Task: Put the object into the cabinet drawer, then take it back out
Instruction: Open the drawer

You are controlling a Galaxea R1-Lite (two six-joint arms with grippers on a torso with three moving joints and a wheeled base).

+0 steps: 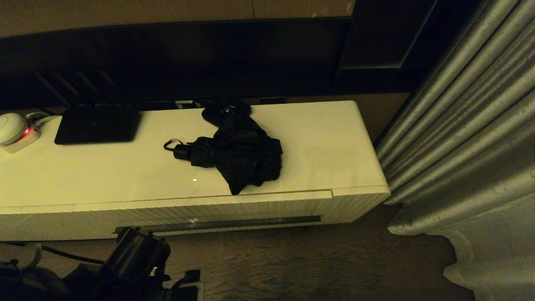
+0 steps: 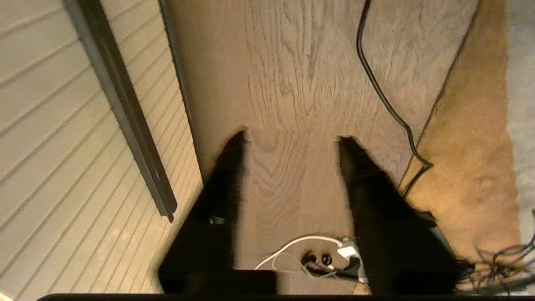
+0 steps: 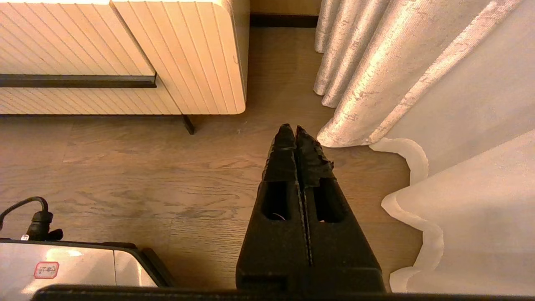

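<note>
The object, a black folding umbrella with bunched fabric, lies on the cabinet top, its handle and strap loop pointing left. Below it the cabinet drawer is closed, its ribbed cream front and dark handle slot facing me. My left arm is low in front of the drawer's left end. The left gripper is open and empty over the wood floor, beside the ribbed front and the end of the slot. My right gripper hangs shut and empty over the floor near the cabinet's right corner.
On the cabinet top stand a flat black device and a white round unit with a red light at the left. A grey curtain hangs right of the cabinet. A black cable runs along the floor.
</note>
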